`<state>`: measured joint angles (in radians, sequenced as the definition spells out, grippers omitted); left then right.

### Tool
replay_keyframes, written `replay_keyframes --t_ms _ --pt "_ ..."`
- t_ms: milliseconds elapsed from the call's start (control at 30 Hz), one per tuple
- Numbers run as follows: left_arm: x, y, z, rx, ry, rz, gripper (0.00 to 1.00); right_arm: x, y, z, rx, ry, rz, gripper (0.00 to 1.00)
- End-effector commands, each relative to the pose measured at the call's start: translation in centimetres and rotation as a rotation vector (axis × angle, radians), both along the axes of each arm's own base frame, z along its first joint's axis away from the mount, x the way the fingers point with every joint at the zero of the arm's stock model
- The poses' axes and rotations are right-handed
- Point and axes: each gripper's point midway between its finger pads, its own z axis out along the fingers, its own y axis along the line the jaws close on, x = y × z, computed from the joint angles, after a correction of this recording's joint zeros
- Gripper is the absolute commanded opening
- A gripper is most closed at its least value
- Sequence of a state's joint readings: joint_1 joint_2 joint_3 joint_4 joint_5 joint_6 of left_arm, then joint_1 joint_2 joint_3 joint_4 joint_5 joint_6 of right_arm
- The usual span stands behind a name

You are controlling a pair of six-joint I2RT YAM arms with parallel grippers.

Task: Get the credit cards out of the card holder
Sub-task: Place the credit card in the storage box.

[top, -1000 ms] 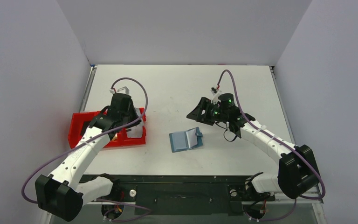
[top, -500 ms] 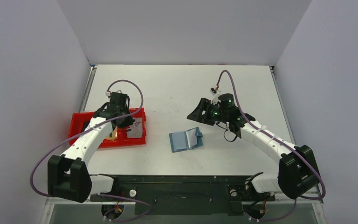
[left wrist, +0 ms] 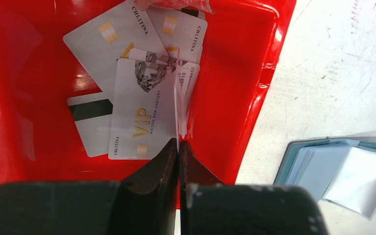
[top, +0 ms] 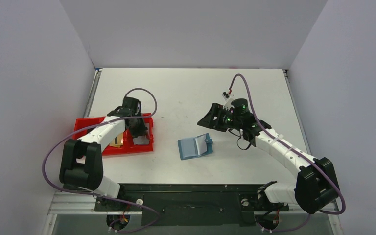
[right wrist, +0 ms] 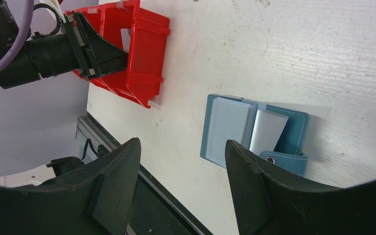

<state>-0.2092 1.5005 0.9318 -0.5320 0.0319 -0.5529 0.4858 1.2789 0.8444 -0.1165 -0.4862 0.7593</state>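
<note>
Left end effector [left wrist: 178,143] clamped, right [right wrist: 182,144] spread

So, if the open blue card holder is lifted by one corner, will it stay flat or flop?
Probably flop: the card holder lies open like a booklet, its inner sleeves fanned apart. It looks thin, so likely light, sliding easily on the table when pushed.

Carrying a red tray [top: 127,149] at the left side of the scuffed white worktop [top: 186,93] and an opened blue card holder [top: 192,147] lying flat near the middle, well apart.
</note>
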Motion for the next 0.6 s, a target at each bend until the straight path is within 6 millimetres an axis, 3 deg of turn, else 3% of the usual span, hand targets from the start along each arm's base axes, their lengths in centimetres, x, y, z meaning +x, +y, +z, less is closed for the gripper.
replay_keyframes --t_ms 0,267,433,567 --pt "1.7 -0.7 0.8 -0.035 -0.051 -0.028 0.0 -0.3 0.2 1.1 0.009 -0.049 0.024 0.6" --pt "1.3 0.5 0.8 0.006 -0.033 0.004 0.02 -0.5 0.6 1.3 0.006 -0.05 0.035 0.6" --pt "1.3 1.3 1.9 0.046 -0.053 0.025 0.2 -0.5 0.9 1.4 0.001 -0.05 0.04 0.6" --pt "1.3 2.3 3.2 0.091 -0.068 0.047 0.28 -0.6 1.1 1.3 -0.003 -0.051 0.044 0.6"
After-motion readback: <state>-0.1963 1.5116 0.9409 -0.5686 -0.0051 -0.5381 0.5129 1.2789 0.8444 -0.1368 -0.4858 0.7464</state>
